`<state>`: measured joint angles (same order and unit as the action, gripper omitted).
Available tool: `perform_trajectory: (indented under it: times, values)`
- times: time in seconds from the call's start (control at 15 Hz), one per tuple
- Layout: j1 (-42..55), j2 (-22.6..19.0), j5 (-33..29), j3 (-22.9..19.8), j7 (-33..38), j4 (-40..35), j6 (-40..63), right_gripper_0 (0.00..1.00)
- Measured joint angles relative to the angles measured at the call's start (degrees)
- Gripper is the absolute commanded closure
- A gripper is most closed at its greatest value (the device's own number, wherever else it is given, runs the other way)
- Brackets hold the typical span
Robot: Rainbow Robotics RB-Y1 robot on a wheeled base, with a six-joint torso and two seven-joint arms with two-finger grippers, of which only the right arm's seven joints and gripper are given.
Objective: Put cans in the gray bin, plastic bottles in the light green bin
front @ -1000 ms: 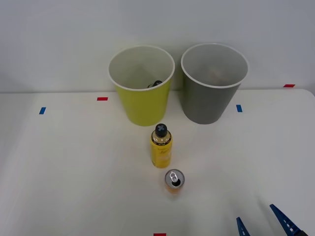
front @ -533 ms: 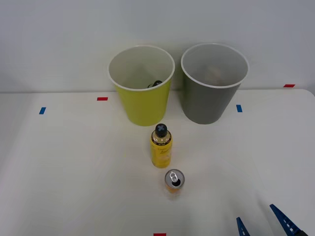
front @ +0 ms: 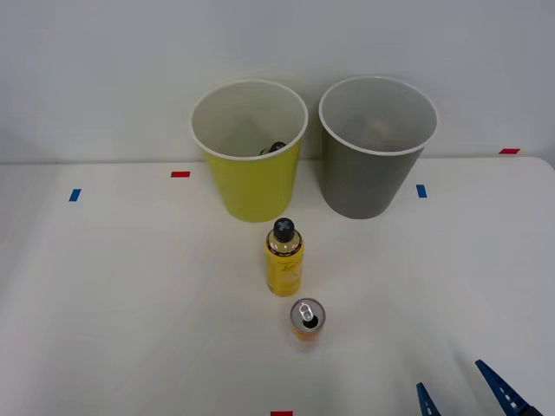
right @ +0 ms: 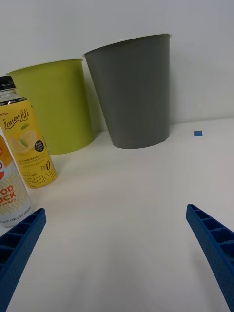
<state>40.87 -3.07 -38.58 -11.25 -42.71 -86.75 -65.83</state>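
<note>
The yellow plastic bottle point(front: 284, 258) with a dark cap stands upright mid-table, just in front of the light green bin point(front: 251, 186). The orange can point(front: 306, 319) with a silver top stands a little nearer and to its right. A dark cap point(front: 274, 148) shows inside the light green bin. To that bin's right stands the gray bin point(front: 364, 186). My right gripper point(front: 460, 394) is open and empty at the near right, apart from the can. In the wrist view, the gripper point(right: 116, 209) faces the gray bin point(right: 131, 92) and light green bin point(right: 56, 107), with the bottle point(right: 29, 146) and can point(right: 9, 190) beside one finger.
Both bins stand against a pale wall at the table's back edge. Small tape marks lie flat on the white table: red point(front: 180, 174), blue point(front: 75, 195), blue point(front: 421, 191), red point(front: 509, 151) and red point(front: 281, 413).
</note>
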Motion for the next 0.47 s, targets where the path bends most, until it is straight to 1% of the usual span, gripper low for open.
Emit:
perform_trajectory:
  times: [0.47]
  values:
    - [0.00,0.00,0.00,0.00,0.00,0.00,0.00,0.00]
